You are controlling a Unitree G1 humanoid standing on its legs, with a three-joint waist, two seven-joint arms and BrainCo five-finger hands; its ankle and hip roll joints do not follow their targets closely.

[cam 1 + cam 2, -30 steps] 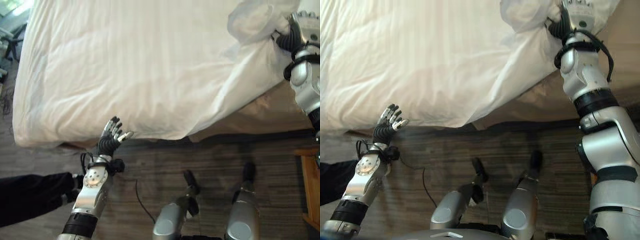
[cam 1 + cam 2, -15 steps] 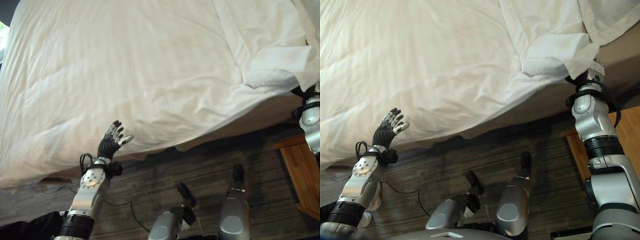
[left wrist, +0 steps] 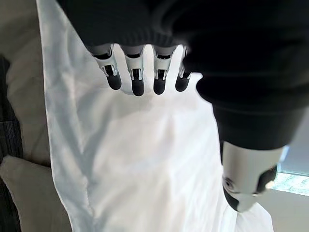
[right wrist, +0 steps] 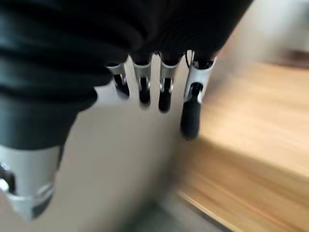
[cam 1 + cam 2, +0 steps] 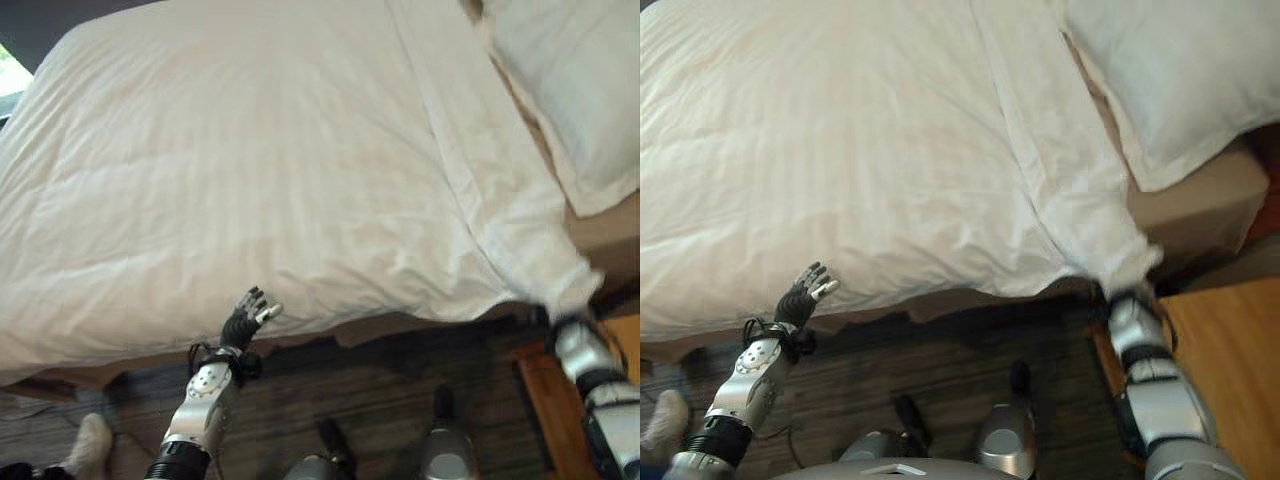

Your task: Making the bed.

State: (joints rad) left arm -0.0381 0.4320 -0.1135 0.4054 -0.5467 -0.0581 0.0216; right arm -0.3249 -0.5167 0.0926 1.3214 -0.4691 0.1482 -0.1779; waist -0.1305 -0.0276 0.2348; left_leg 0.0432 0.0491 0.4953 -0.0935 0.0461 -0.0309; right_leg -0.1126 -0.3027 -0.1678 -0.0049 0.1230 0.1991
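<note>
the white duvet (image 5: 250, 170) lies spread across the bed (image 5: 1200, 205), its near edge hanging over the side and its folded-back band running along the head end toward the near corner. a white pillow (image 5: 1180, 80) rests at the head of the bed, beside that band, on the tan mattress.

the left hand (image 5: 245, 322) is raised over the duvet's near edge, its fingers (image 3: 135, 79) straight and spread, holding nothing; whether the tips touch the cloth cannot be told.

the right hand (image 4: 164, 92) sits low by the bed's near corner, beside a wooden nightstand (image 5: 1220, 370), its fingers relaxed and uncurled with nothing in them. from the head views the duvet's drooping corner covers it.

a person's light-socked foot (image 5: 85, 445) stands on the dark floor (image 5: 380, 390).
</note>
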